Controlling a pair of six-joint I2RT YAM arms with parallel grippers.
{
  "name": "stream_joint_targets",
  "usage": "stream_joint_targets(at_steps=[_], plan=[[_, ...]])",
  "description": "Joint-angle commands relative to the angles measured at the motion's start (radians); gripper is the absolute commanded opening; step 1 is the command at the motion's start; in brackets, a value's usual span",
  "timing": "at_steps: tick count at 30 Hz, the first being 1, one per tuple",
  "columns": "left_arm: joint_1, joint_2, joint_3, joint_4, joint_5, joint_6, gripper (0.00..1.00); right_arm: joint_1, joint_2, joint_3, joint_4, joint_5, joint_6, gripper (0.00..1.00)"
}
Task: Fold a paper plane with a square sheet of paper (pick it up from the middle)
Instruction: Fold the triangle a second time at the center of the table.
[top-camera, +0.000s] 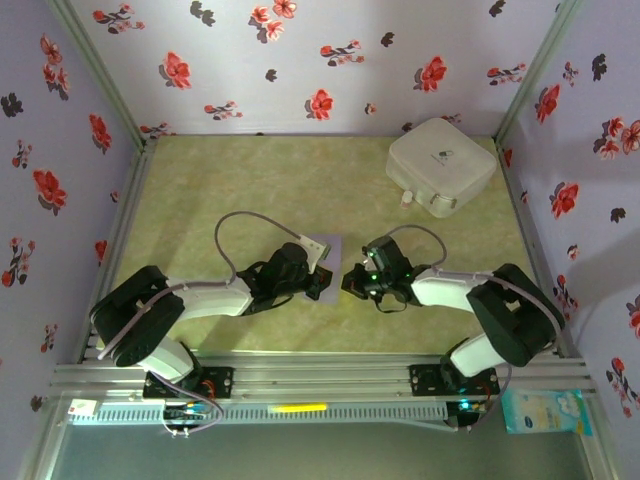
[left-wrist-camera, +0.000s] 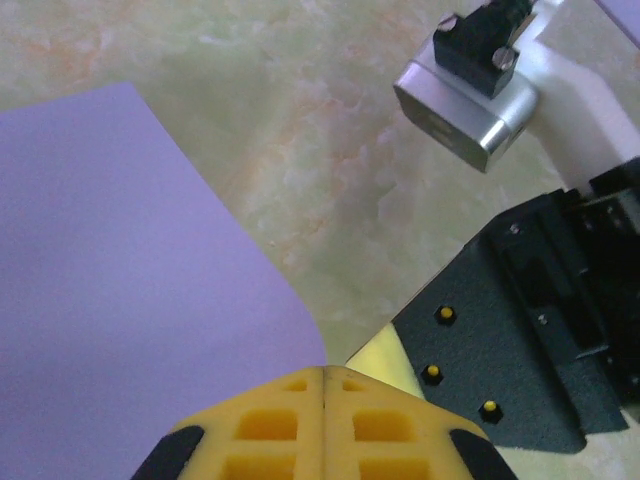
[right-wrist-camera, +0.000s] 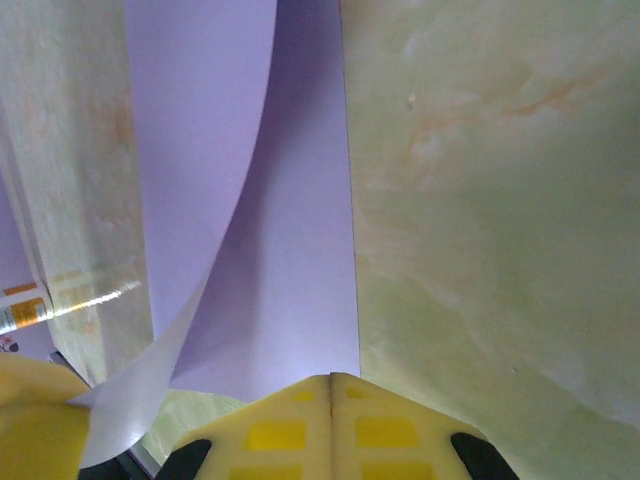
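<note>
- The square sheet of paper (top-camera: 332, 262) lies on the table (top-camera: 250, 180) near the middle of its near edge, between the two grippers. Part of it lies flat, and one flap rises and curls over in the right wrist view (right-wrist-camera: 200, 150).
- The left gripper (top-camera: 318, 272) hangs above the sheet's left part. Its yellow fingers (left-wrist-camera: 270, 430) are clenched, with the sheet's rounded corner running in at their tips, so it appears to be pinching the lifted flap.
- The right gripper (top-camera: 350, 280) sits at the sheet's right edge, tip to tip with the left one and just beside it. Its fingers (right-wrist-camera: 280, 435) are pressed together at the flat edge of the sheet. I cannot tell whether any paper is caught between them.
- The straight right edge of the sheet lies flat on the table, with bare surface beyond it.
- Behind the sheet the table is open towards the far edge.
- A white rounded box (top-camera: 441, 166) sits in the far right corner, well apart from the sheet.
</note>
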Motion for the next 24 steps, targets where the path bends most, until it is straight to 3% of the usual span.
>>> stream_joint_targets(at_steps=[1, 12, 20, 24], plan=[[0.006, -0.012, -0.014, 0.016, 0.012, -0.016, 0.0, 0.028, 0.025, 0.029, 0.014, 0.009, 0.006, 0.0], [0.011, -0.007, -0.028, 0.021, -0.001, -0.018, 0.0, 0.078, 0.106, 0.077, -0.017, 0.038, -0.006, 0.0], [0.053, 0.003, -0.061, 0.093, 0.012, -0.104, 0.0, 0.079, 0.121, 0.15, -0.33, 0.199, -0.169, 0.0], [0.069, 0.027, -0.066, 0.149, 0.048, -0.13, 0.0, 0.071, 0.113, 0.174, -0.391, 0.221, -0.218, 0.0]])
